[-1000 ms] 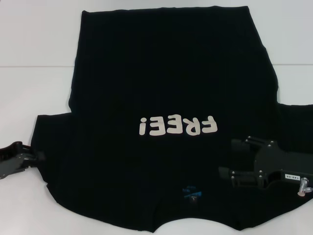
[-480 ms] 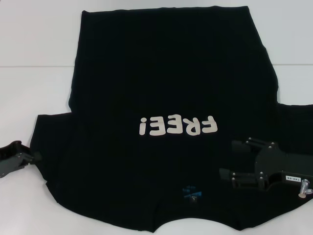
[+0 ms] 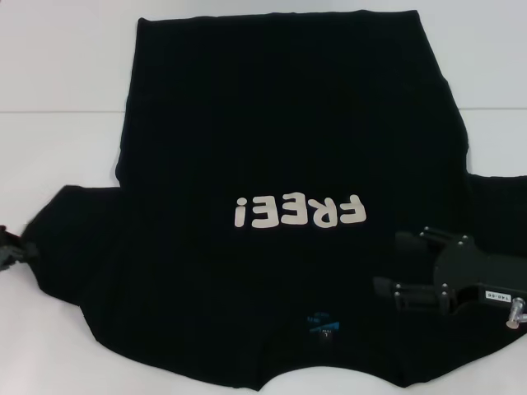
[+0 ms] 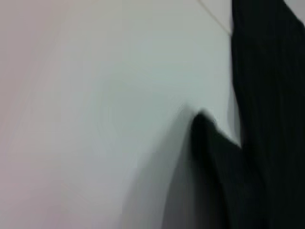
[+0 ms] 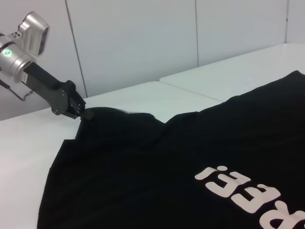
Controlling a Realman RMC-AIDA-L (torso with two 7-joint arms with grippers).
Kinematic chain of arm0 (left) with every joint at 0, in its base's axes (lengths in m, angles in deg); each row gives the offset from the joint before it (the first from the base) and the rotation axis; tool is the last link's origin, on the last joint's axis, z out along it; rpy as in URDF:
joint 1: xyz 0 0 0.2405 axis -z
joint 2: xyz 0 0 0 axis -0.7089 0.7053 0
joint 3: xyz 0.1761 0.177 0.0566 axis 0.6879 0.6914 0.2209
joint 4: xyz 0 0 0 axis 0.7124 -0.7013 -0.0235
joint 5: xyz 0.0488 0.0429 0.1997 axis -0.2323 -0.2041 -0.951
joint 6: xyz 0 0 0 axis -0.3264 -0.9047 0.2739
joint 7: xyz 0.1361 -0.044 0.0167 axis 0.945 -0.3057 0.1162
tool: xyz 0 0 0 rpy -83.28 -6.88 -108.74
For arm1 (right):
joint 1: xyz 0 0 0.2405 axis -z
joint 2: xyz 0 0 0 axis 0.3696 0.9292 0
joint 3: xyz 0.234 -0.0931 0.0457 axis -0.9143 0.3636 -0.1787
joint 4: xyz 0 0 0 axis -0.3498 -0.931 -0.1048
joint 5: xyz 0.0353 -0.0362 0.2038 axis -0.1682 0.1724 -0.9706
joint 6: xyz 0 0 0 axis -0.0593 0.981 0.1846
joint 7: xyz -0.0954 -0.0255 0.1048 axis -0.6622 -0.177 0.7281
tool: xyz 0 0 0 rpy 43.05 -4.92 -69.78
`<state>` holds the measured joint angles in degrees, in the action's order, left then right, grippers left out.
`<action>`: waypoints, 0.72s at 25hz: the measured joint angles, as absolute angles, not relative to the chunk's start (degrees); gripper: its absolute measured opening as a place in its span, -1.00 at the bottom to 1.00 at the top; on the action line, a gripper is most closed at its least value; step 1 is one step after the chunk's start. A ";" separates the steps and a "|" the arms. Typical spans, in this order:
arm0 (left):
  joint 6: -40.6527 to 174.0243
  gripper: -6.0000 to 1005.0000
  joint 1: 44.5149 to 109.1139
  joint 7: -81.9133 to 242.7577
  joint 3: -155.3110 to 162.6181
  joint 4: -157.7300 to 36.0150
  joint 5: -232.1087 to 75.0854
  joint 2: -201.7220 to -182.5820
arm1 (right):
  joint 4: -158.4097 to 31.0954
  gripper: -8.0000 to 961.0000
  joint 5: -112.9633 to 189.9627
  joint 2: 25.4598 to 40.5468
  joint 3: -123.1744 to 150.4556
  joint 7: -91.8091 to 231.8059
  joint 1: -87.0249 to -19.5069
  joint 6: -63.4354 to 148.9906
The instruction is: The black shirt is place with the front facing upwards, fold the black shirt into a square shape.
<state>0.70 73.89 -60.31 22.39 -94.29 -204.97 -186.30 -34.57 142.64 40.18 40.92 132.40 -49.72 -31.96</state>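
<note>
Black shirt (image 3: pixel 280 164) lies spread on the white table (image 3: pixel 58 74), front up, collar and blue neck label (image 3: pixel 323 325) at the near edge, hem at the far edge, with the white "FREE!" letters (image 3: pixel 298 214) across the chest.

From the fingers outward: our left gripper (image 5: pixel 78 113) sits at the tip of the left sleeve (image 3: pixel 58 222), at the left edge of the scene, and its fingers pinch that sleeve's end (the right wrist view shows the cloth drawn to a point at the jaws and raised a little off the table). In the head view only a sliver of that gripper (image 3: pixel 10 247) shows. The left wrist view gives us little beyond a dark fold of cloth against the table.

Our right gripper (image 3: pixel 387 263) hovers over the near right part of the shirt, by the right shoulder, its two fingers (image 3: pixel 412 243) spread apart and holding nothing; whether they touch the cloth we cannot tell.

As for progress, we judge the task barely begun. No fold lies across the body: both sleeves are out to the sides, the hem is flat and the letters are uncovered. What remains is nearly everything: bringing each sleeve and side in over the chest, then doubling the length to make a square.
</note>
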 joint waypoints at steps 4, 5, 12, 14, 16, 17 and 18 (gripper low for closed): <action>0.92 -0.93 73.86 -60.29 22.18 -96.14 -204.99 -185.97 | -34.89 0.93 142.62 40.25 40.33 132.40 -49.73 -32.06; 1.03 -0.93 73.86 -60.28 22.18 -96.48 -205.00 -185.93 | -34.92 0.93 142.62 40.25 40.30 132.40 -49.76 -32.06; 1.32 -0.92 74.85 -60.45 22.51 -96.83 -205.45 -185.70 | -35.04 0.93 142.61 40.33 40.29 132.40 -49.87 -32.12; 1.11 -0.92 75.21 -60.64 22.52 -96.85 -205.49 -185.49 | -35.06 0.93 142.61 40.36 40.30 132.40 -49.86 -32.21; 0.18 -0.92 75.65 -61.02 22.55 -96.86 -205.47 -185.26 | -35.06 0.92 142.61 40.36 40.30 132.40 -49.77 -32.32; -0.46 -0.92 75.89 -61.23 22.55 -96.88 -205.42 -185.18 | -35.07 0.92 142.61 40.36 40.30 132.40 -49.73 -32.36; -1.02 -0.92 76.05 -61.36 22.50 -96.88 -205.34 -185.16 | -35.09 0.92 142.61 40.36 40.30 132.40 -49.72 -32.45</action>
<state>-1.02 76.05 -61.36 22.50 -96.88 -205.34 -185.16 -35.09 142.61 40.36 40.30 132.40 -49.72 -32.45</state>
